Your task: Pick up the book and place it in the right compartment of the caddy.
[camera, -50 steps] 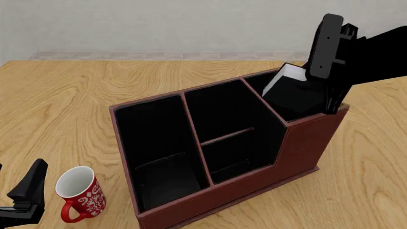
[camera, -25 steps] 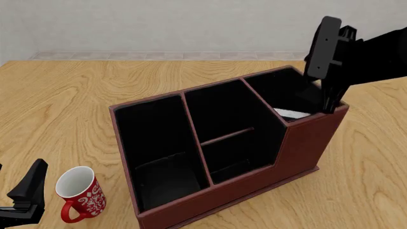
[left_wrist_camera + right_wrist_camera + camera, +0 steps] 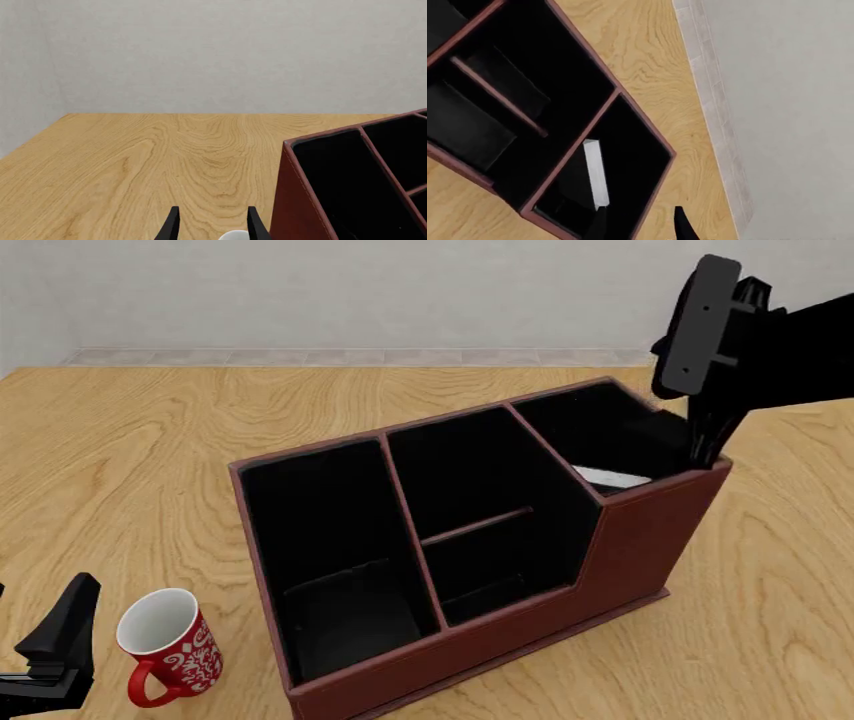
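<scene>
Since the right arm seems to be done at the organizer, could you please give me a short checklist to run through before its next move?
1. Thick black hardcover book inside the narrow end compartment of the reddish-brown leather-look caddy: ok, its white page edge shows inside in the front and right wrist views.
2. Right gripper empty: ok, nothing between its fingers.
3. Right gripper clear of the caddy's rim: not ok, its fingertips sit at the rim.
4. Caddy upright on the wooden table: ok.
5. Left gripper open and holding nothing, near the red patterned mug: ok.
6. Whether the book lies flat or leans: cannot tell.
</scene>
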Robot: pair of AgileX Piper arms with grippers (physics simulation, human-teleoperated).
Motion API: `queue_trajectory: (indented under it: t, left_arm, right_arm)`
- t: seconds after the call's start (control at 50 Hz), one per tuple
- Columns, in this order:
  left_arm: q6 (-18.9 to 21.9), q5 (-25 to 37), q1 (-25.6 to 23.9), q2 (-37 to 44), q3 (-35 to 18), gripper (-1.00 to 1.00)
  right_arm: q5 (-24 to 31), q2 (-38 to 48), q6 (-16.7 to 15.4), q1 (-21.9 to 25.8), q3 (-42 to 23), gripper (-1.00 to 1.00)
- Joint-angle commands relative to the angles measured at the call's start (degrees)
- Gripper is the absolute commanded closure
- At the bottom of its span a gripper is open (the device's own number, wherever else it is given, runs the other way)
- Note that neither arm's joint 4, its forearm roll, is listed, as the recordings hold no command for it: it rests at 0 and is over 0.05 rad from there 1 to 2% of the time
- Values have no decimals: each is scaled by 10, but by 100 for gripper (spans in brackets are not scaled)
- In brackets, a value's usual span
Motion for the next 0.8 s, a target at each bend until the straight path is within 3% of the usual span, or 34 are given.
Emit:
queue_trajectory:
  t: [0.02, 0.28, 0.36, 0.8]
  left_arm:
    - [0, 0, 0, 0, 0, -100]
    - [0, 0, 0, 0, 0, -100]
    - [0, 0, 0, 0, 0, -100]
    - [0, 5, 0, -6, 0, -100]
  right_arm:
    - [-14, -24, 9, 1, 10, -100]
    - [-47, -57, 12, -11, 36, -100]
    - [-56, -59, 28, -8, 34, -100]
    - [-103, -141, 55, -43, 99, -100]
